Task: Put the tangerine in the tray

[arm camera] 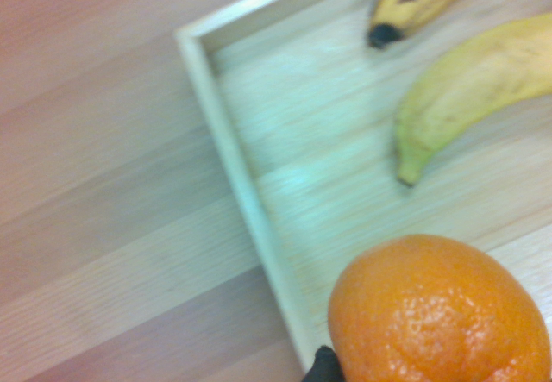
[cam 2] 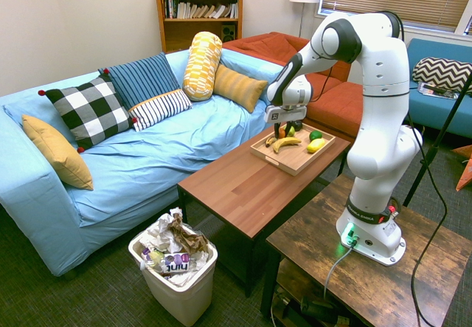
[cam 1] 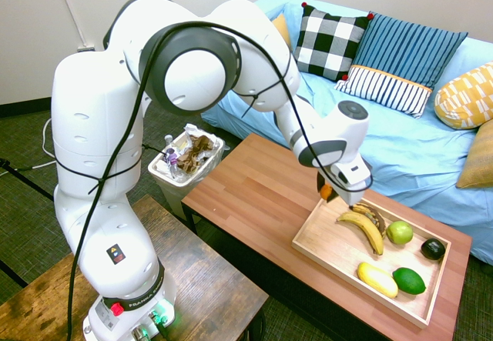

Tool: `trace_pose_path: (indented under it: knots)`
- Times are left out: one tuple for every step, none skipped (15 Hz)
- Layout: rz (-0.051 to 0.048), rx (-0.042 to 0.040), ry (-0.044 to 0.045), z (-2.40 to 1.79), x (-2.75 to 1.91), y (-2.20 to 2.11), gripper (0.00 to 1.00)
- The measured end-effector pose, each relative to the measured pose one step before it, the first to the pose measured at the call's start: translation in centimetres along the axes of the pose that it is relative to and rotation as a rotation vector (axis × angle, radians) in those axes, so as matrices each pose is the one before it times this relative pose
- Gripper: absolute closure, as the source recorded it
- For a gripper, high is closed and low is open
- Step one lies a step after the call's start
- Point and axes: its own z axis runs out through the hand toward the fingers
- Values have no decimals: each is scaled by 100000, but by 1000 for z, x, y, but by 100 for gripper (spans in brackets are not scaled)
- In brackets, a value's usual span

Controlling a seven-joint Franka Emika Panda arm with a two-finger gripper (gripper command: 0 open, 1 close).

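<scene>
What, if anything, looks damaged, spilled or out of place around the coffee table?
Nothing is spilled or askew. One banana in the tray has dark blotches, plain ripeness. The bin beside the table is heaped with crumpled trash. The tool holds the tangerine above the tray's corner.

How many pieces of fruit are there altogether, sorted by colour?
Orange: 1, the tangerine, held above the tray
Yellow: 3, two bananas and one lemon-like fruit
Green: 2, apple and lime
Dark: 1, avocado-like fruit
Total: 7

tangerine (cam 1: 326, 192): 1 | tray (cam 1: 323, 237): 1 | bananas (cam 1: 364, 228): 2 | green apple (cam 1: 399, 232): 1 | lime (cam 1: 409, 280): 1 | cushions (cam 1: 330, 41) on the light blue sofa: 5
</scene>
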Motion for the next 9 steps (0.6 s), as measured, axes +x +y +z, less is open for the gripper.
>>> trace_pose_path:
  knots:
    - [1889, -40, -463, 1017, 1506, 1186, 100]
    - [1823, -9, -610, 1171, 1479, 760, 100]
    - [1323, 17, -371, 1121, 1214, 182, 100]
    - [1165, -310, 62, 1129, 1045, -156, 100]
    - [855, -536, -51, 1250, 762, -339, 100]
    - [437, -827, -343, 1259, 516, -262, 100]
    - [523, -718, -419, 1165, 502, -205, 100]
    - [469, -923, -661, 1087, 426, -24, 100]
    - [276, -875, -575, 1065, 379, 105, 100]
